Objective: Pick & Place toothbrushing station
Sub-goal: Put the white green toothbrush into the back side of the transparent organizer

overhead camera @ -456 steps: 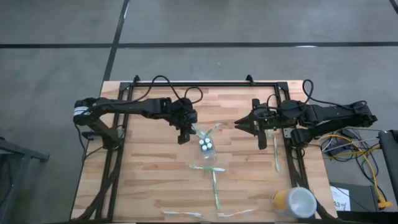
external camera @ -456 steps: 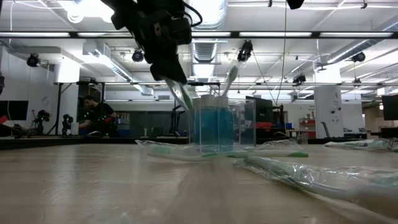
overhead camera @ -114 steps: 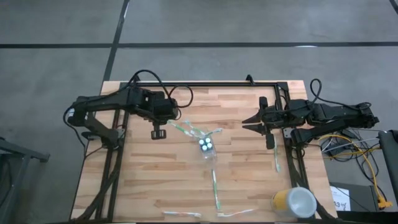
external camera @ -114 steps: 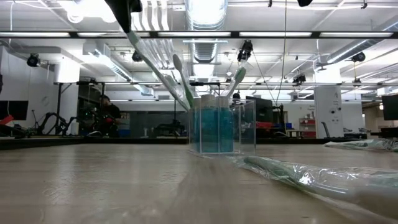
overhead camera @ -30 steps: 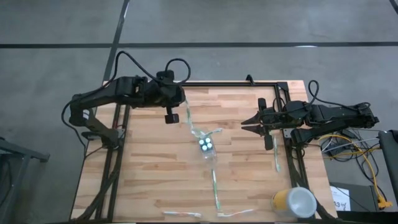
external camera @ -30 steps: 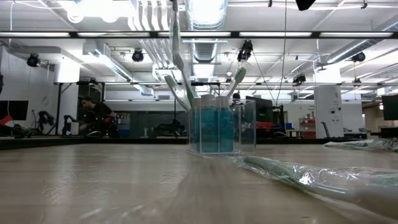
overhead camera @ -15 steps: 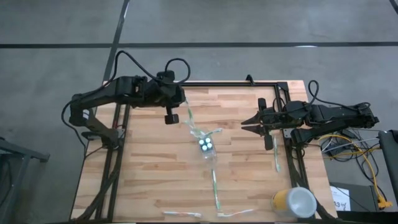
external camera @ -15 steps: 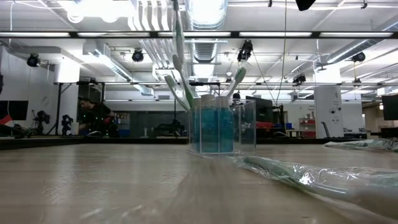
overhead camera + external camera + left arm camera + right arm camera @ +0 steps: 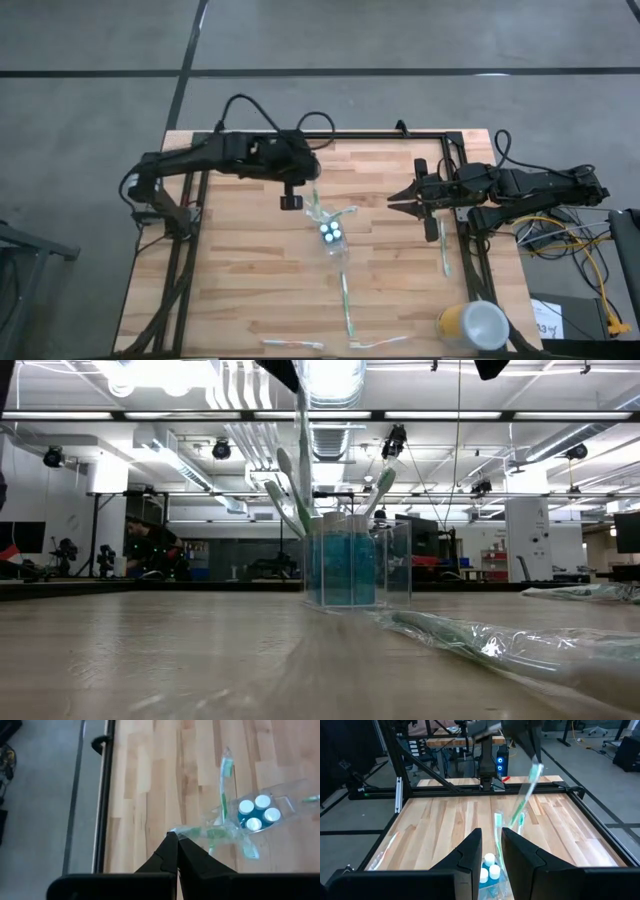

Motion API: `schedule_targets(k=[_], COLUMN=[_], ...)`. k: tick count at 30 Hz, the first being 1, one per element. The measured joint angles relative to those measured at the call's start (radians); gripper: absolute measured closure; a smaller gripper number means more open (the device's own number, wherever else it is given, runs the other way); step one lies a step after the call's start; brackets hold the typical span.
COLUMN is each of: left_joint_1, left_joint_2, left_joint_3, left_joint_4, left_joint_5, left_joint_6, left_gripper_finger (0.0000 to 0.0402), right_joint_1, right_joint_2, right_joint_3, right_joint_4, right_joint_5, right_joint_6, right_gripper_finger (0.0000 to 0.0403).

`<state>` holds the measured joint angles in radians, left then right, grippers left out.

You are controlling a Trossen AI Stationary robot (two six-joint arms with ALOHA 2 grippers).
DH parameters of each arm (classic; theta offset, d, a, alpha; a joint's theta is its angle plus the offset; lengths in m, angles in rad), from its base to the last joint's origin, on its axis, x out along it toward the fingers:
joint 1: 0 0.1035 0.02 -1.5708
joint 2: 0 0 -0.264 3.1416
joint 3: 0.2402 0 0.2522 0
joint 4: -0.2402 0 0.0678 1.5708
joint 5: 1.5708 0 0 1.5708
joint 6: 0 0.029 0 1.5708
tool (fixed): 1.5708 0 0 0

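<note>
No readable text in any view.
Nothing on the wooden counter (image 9: 240, 260), the toothbrush wrappers (image 9: 500, 645), the blue tubes (image 9: 257, 813) or the yellow cup (image 9: 472, 325) carries lettering, a brand or a number that can be made out; the room behind shows no legible signs.

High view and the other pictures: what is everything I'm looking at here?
Table: one, pale wood, under everything.
Clear cup: one, see-through, table middle.
Tubes: four white caps show, standing in the clear cup.
Toothbrushes in cup: a few, white and green, leaning outward.
Loose toothbrushes: four, wrapped, lying near the front and right edges.
Yellow cup: one, white top, front right corner.
Person: one, far in the room.
Left gripper: dark, shut on a toothbrush above the clear cup.
Right gripper: dark, open, waiting at the right.
</note>
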<state>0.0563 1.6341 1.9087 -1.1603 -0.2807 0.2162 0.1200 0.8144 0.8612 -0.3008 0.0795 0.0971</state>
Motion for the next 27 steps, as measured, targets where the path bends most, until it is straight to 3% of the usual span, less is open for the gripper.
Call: schedule_targets(k=[9,27], left_joint_1=[0.0,0.001], left_joint_2=[0.087,0.119], left_joint_3=[0.0,-0.019], left_joint_4=[0.001,-0.06], left_joint_5=[0.006,0.181], left_joint_6=[0.001,-0.029], left_gripper_finger=[0.0401,0.0401], right_joint_1=[0.0,0.0], right_joint_2=[0.0,0.0], right_joint_3=[0.0,-0.008], right_joint_4=[0.0,-0.002], right_joint_5=[0.0,0.0], right_joint_6=[-0.003,-0.003], right_gripper_finger=[0.0335,0.0335])
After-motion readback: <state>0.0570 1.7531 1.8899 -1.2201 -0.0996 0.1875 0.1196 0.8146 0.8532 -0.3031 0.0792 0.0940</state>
